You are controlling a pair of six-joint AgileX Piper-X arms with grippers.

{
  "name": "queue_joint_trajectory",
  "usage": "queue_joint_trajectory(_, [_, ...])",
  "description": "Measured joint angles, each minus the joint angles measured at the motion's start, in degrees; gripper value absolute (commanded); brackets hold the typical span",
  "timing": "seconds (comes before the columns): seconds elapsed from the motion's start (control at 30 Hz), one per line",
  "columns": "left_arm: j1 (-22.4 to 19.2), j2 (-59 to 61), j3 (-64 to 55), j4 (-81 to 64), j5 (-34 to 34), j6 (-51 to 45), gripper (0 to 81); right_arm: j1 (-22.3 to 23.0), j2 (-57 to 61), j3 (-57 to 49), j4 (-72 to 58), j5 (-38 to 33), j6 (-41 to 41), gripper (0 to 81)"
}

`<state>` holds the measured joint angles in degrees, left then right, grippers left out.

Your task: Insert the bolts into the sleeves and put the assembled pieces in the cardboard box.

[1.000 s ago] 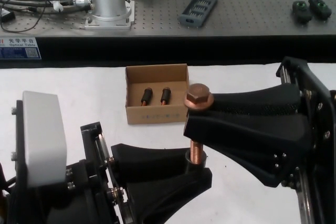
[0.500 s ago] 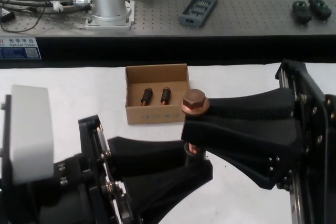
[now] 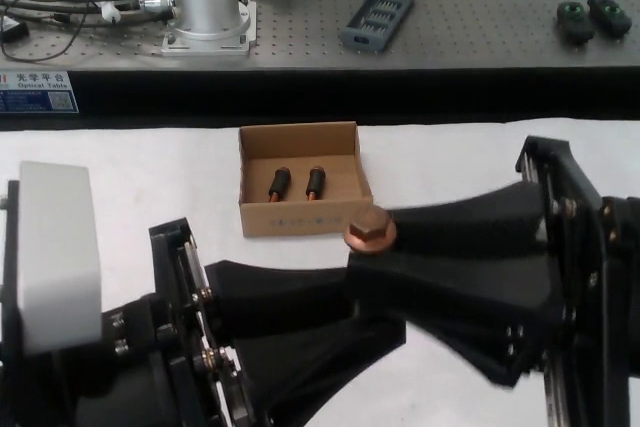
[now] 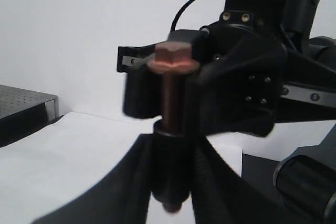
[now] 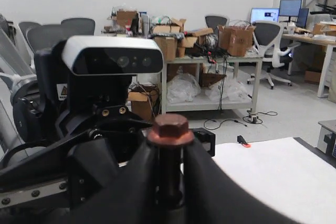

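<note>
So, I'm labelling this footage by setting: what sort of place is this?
Probably a robotics lab: a perforated optical table, plus office chairs and computer monitors in the room.

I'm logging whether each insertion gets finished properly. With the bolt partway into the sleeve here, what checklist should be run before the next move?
1. Right jaws holding the bolt: ok.
2. Left jaws holding the sleeve: ok.
3. Shaft running through the sleeve: ok, its tip shows below the sleeve.
4. Head seated on the sleeve: not ok, bare shaft shows between them.
5. Room in the cardboard box: probably ok, two assembled pieces lie inside with bare floor beside them.
</note>
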<state>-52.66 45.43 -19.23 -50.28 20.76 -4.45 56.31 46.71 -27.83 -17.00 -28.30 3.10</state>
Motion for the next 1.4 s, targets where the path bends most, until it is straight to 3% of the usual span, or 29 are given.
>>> queue_joint_trajectory(0.07, [0.0,0.0,0.1,0.1,0.0,0.0,0.6,0.0,0.0,0.0,0.8,0.5,0.0,44.3])
queue_joint_trajectory(0.4, [0.0,0.1,0.0,-0.1,-5.6,0.0,0.6,0.0,-1.8,0.0,2.6,8.0,0.0,36.4])
queue_joint_trajectory(0.53, [0.0,0.1,0.0,1.4,-16.1,-2.5,0.6,0.0,-7.1,0.1,6.4,15.8,-0.2,23.5])
queue_joint_trajectory(0.7, [0.0,0.1,-0.3,7.6,-19.7,-3.5,0.6,0.0,-15.2,0.1,20.3,23.3,-0.4,0.5])
queue_joint_trajectory(0.83, [0.7,0.1,-3.6,17.6,-19.7,-3.5,0.6,0.0,-18.8,0.1,28.3,24.8,-0.4,3.6])
queue_joint_trajectory(0.97, [5.5,1.0,-10.8,31.7,-19.9,-3.6,0.6,0.0,-21.9,0.1,34.0,25.2,-0.4,3.6])
queue_joint_trajectory(1.17, [12.3,7.5,-19.2,38.7,-19.2,-4.0,0.6,0.0,-24.7,0.1,39.0,27.8,-0.4,3.6])
queue_joint_trajectory(1.23, [16.4,13.4,-22.5,40.6,-17.2,-5.0,0.6,0.0,-24.8,0.1,39.1,28.3,-0.4,3.6])
queue_joint_trajectory(1.4, [21.1,25.5,-35.2,45.8,-10.8,-8.1,0.6,0.0,-24.7,0.1,39.3,28.8,-0.4,3.8])
